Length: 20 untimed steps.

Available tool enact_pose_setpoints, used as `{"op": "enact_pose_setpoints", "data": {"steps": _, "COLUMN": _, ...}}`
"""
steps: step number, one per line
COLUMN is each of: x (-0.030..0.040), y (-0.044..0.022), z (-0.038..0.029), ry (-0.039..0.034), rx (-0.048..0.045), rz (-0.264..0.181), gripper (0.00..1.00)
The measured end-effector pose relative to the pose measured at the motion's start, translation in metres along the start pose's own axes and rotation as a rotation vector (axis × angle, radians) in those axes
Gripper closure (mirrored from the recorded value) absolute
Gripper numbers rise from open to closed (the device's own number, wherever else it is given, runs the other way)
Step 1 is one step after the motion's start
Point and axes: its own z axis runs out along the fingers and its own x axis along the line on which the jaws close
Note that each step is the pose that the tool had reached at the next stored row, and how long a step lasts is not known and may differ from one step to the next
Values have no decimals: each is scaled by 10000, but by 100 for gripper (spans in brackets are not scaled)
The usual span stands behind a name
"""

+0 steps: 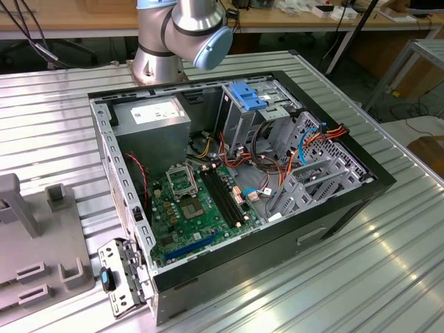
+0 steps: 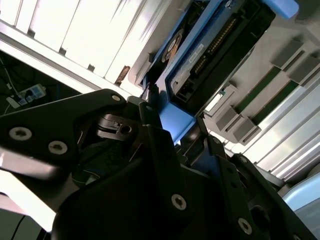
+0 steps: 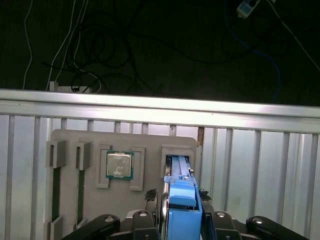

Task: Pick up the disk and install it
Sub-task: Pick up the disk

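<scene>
The arm [image 1: 182, 31] is built of thick cylindrical joints in brushed silver-grey metal. One joint is closed by a rounded pale blue cap [image 1: 212, 44], and the arm rises from a round silver base [image 1: 154, 68]. In the second wrist view the tool [image 2: 176, 127] is matt black, made of flat angular plates and link bars fastened with small silver socket-head screws [image 2: 178, 201]. The first wrist view shows the rounded black ends of its links, each with a screw.
</scene>
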Motion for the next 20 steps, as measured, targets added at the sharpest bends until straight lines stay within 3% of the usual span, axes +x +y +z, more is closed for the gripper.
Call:
{"op": "enact_pose_setpoints", "data": {"steps": 4, "x": -3, "y": 0, "z": 8, "ry": 1, "rx": -3, "rz": -1, "gripper": 62}}
{"op": "enact_pose_setpoints", "data": {"steps": 12, "x": -3, "y": 0, "z": 15, "ry": 2, "rx": -2, "rz": 53, "gripper": 62}}
{"op": "enact_pose_setpoints", "data": {"steps": 14, "x": -3, "y": 0, "z": 16, "ry": 8, "rx": -12, "rz": 329, "gripper": 62}}
{"op": "enact_pose_setpoints", "data": {"steps": 17, "x": -4, "y": 0, "z": 19, "ry": 30, "rx": -47, "rz": 1115, "gripper": 62}}
{"op": "enact_pose_setpoints", "data": {"steps": 20, "x": -6, "y": 0, "z": 20, "ry": 31, "rx": -48, "rz": 1171, "gripper": 62}}
